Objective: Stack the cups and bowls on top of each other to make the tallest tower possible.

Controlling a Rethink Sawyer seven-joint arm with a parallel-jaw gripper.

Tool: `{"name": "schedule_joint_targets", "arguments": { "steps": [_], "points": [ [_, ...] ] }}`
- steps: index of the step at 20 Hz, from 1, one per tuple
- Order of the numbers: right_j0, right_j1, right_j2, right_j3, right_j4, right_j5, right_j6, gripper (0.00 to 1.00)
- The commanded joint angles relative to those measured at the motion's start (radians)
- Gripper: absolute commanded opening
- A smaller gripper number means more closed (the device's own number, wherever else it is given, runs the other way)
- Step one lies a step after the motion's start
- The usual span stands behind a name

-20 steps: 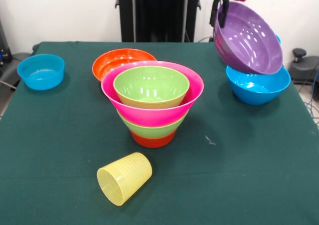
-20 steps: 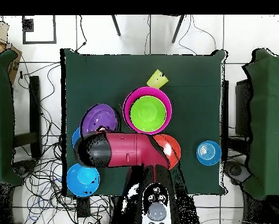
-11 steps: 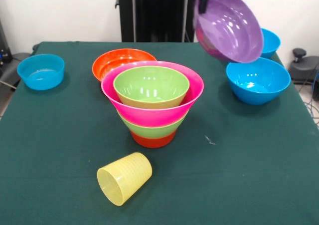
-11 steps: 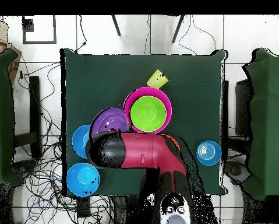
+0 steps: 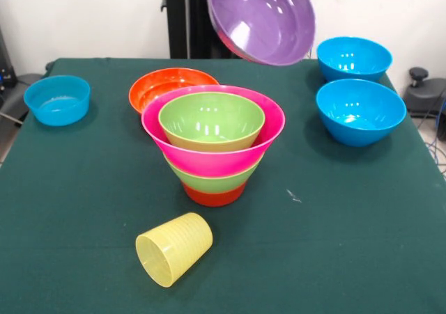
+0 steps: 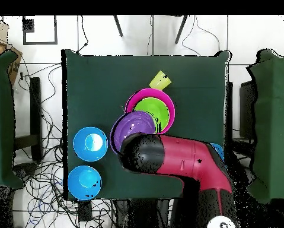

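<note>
Tower (image 5: 213,143) at table (image 5: 362,237) centre; free cloth near and right of it. Yellow cup (image 5: 174,248) on side at near edge. Purple bowl (image 5: 262,19) tilted in air, above and behind tower. Arm (image 6: 179,163) reaches over it; gripper closed, holding it.

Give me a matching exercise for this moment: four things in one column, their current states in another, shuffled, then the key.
Things:
1. purple bowl
2. yellow cup
3. pink bowl
4. small blue bowl

States:
A. lying on its side on the table
B. held tilted in the air
C. upright alone at a table edge
D. nested in the tower, holding a green bowl

Pairs: 1-B, 2-A, 3-D, 4-C
</note>
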Motion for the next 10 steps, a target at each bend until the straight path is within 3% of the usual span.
{"name": "schedule_joint_targets", "arguments": {
  "steps": [1,10],
  "points": [
    [-0.037,-0.014,0.133,-0.044,-0.079,0.134,-0.355,0.0],
    [-0.069,0.01,0.171,-0.09,-0.111,0.174,-0.344,0.0]
  ]
}}
